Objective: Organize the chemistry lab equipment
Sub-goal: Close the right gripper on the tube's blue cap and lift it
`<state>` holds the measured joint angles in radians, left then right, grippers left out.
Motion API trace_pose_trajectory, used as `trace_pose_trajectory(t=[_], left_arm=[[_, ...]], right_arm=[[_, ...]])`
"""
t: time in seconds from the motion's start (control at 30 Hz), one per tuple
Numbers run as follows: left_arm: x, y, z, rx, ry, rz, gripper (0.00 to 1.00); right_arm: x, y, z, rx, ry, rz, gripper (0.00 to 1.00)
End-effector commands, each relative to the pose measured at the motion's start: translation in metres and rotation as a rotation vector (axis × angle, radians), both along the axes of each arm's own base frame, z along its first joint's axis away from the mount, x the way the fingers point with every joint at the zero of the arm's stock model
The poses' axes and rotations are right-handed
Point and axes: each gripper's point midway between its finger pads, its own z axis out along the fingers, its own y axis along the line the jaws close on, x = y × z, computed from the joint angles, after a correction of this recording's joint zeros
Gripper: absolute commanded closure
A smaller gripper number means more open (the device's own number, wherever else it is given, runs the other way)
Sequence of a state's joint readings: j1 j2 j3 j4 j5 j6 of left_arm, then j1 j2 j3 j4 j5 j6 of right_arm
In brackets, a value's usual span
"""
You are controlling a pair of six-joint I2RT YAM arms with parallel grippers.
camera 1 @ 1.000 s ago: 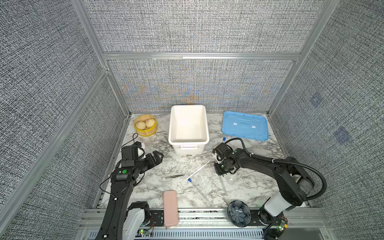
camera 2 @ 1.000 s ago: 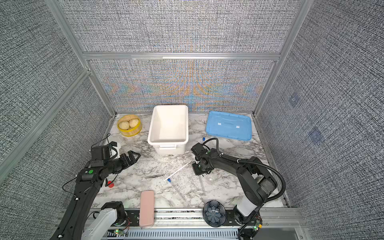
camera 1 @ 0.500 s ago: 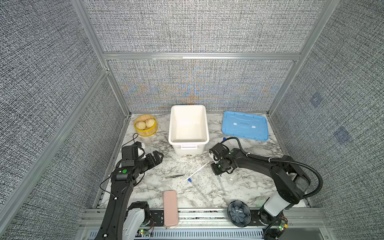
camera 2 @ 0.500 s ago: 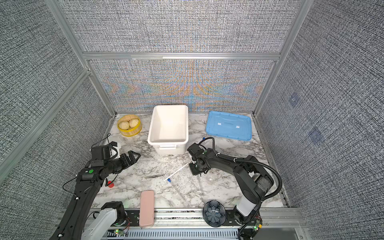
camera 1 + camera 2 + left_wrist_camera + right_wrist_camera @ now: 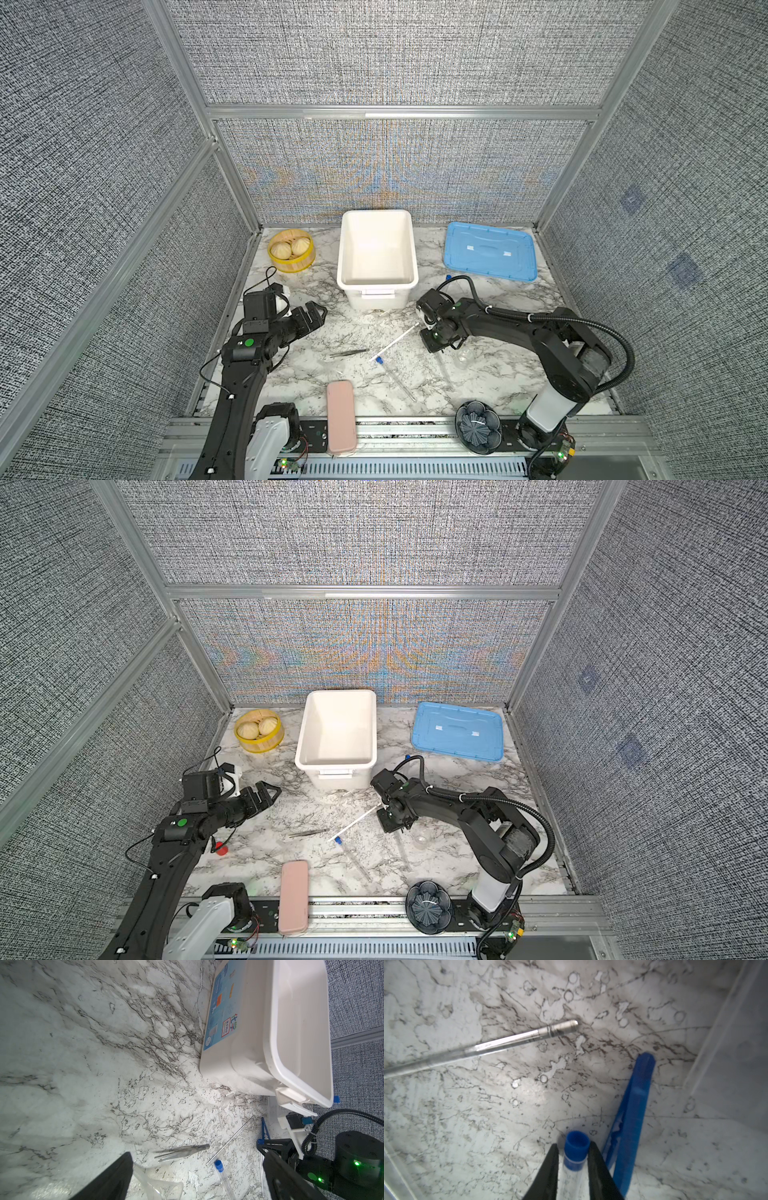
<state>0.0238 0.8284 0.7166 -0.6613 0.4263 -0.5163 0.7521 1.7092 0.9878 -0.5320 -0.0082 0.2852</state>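
Right wrist view showed the right gripper [image 5: 573,1145] with its black fingers [image 5: 548,1174] drawn narrow and standing on either side of, but not yet closed on, a slim clear blue-capped tube [image 5: 575,1156], just below the cap. Blue tweezers [image 5: 631,1118] lay on the marble table [image 5: 467,1126] just beside that tube. The tip of the thin white rod [image 5: 508,1040] lay apart from both.

In both top views this gripper [image 5: 431,345] sat low over the table in front of the white bin [image 5: 376,297], toward its right corner. The left gripper [image 5: 312,312] hung above the table to the left of the bin, jaws spread wide and holding nothing. The left wrist view showed its fingers [image 5: 116,1178] far apart.

Between the two grippers lay the grey metal tweezers [image 5: 349,353], the rod [image 5: 395,341] and a second tube [image 5: 392,374], its cap just beside the rod's near end. A small clear glass vessel [image 5: 465,355] stood near the right arm. A third tube's blue cap [image 5: 449,275] showed behind that arm.

A pink case [image 5: 340,415] lay at the front edge, a yellow steamer basket [image 5: 291,267] sat at the back left, and a blue lid [image 5: 490,251] at the back right.
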Motion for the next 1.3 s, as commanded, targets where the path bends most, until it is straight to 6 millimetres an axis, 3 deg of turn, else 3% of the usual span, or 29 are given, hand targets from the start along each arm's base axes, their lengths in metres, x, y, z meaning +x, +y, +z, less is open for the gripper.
trace_pose_trajectory(t=[0.0, 0.13, 0.4, 0.77, 1.1, 1.27], left_arm=[[0.0, 0.0, 0.001, -0.004, -0.006, -0.003, 0.01], [0.001, -0.001, 0.002, -0.007, -0.006, -0.007, 0.01], [0.001, -0.002, 0.002, -0.011, -0.009, -0.009, 0.01], [0.0, -0.003, 0.003, -0.013, -0.013, -0.011, 0.01], [0.0, -0.003, 0.004, -0.016, -0.018, -0.011, 0.01], [-0.001, -0.003, 0.004, -0.016, -0.017, -0.009, 0.01]], right_arm=[[-0.004, -0.004, -0.006, -0.026, 0.021, -0.008, 0.75], [-0.004, -0.004, -0.008, -0.031, 0.02, -0.016, 0.75], [0.005, 0.007, 0.006, 0.003, -0.023, -0.021, 0.76], [0.008, 0.005, 0.012, 0.013, -0.047, -0.05, 0.79], [0.004, 0.001, -0.006, -0.032, -0.005, -0.057, 0.75], [0.004, -0.002, -0.007, -0.053, -0.007, -0.064, 0.79]])
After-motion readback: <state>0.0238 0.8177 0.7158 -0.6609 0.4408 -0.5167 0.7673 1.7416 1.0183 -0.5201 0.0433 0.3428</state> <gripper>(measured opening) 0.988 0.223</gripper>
